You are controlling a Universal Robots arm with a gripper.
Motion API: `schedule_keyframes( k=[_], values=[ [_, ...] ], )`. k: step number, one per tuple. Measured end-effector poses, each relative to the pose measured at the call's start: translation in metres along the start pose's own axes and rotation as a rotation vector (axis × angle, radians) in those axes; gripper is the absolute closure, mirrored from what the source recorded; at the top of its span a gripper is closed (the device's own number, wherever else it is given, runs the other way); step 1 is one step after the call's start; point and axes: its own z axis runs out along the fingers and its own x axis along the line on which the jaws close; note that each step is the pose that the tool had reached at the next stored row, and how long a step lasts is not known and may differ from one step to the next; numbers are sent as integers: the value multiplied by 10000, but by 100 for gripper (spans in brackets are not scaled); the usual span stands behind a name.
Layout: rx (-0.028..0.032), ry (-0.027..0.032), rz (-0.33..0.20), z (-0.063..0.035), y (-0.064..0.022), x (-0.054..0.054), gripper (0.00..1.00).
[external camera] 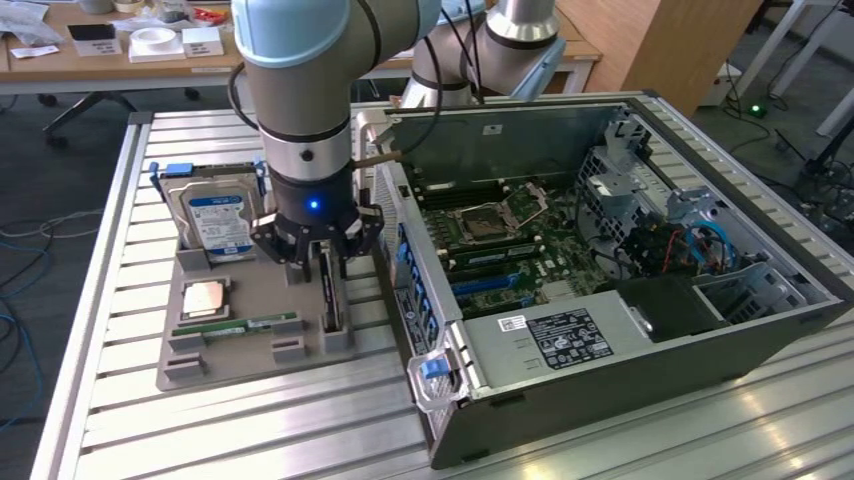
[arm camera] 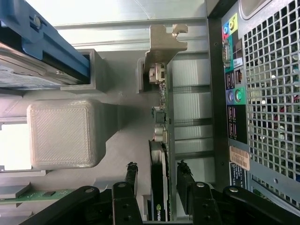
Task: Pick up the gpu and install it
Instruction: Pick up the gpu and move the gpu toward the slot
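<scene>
- The gripper [external camera: 322,258] hung from the arm [external camera: 304,120] over the tray [external camera: 187,372], at the tray edge nearest the case [external camera: 641,372]
- Its jaws stood wide, 1 of the 2 fingers [arm camera: 132,180] on each side of the gpu [arm camera: 158,197]
- A narrow gap showed between each finger and the card in the wrist view, so the card was straddled and not clamped
- The gpu stood on its long edge in a slot of the tray, just beside the case wall and outside the case
- Its silver bracket [arm camera: 164,47] sat at the end of the card away from the fingers, beside a grey tray post
- The hard drive [external camera: 220,222] stood upright in its own tray slot, at the exterior view's left of the gripper, apart from the gpu
- A processor [external camera: 203,298] lay flat on the tray, nearer the camera than the hard drive in the exterior view, and a green memory stick [external camera: 240,326] lay in its holder nearer the tray's front edge
- The case lay on its side on the table [external camera: 267,430] with its side panel off, exposing the motherboard [external camera: 501,235]
- The rear panel of the case, with coloured audio ports and a perforated grille, ran alongside the gpu in the wrist view
</scene>
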Motion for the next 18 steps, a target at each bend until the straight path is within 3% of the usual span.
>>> schedule_keyframes(
  k=[18],
  values=[
    [2, 3, -2, 9, -2, -4, 53]
  ],
)
